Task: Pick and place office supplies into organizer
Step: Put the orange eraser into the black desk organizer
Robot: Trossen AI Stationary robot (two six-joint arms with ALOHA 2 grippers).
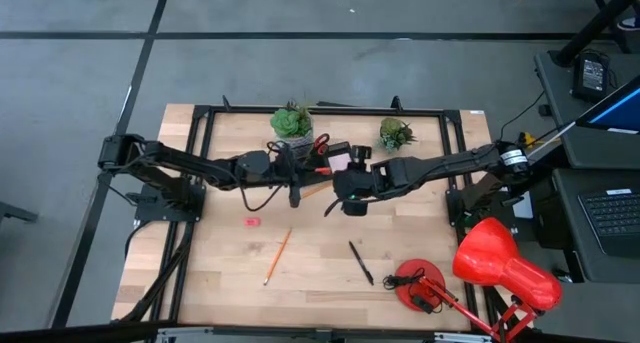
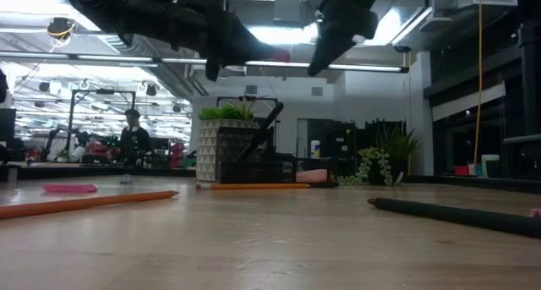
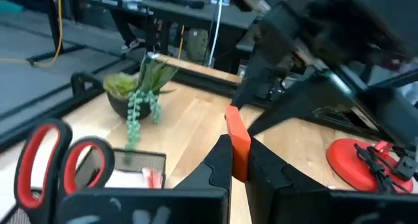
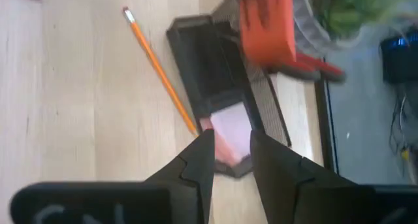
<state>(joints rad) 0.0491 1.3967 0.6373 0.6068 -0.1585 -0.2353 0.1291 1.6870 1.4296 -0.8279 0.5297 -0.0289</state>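
Office supplies, partly in the tray

Black compartmented organizer tray (image 1: 320,155) at the far edge holds red-handled scissors (image 1: 320,143) and pink sticky-note pad (image 4: 230,134); orange pencil (image 1: 277,256), black pen (image 1: 361,262) and pink eraser (image 1: 251,222) lie nearer.

In the high view the organizer (image 1: 335,161) is largely covered by both arms, so its compartments cannot be told apart. The scissors (image 3: 57,159) are cut off at the left wrist picture's lower edge, blades unseen. In the right wrist view the potted plant (image 4: 356,12) is blurred and cropped. In the low view both grippers run out of frame overhead.
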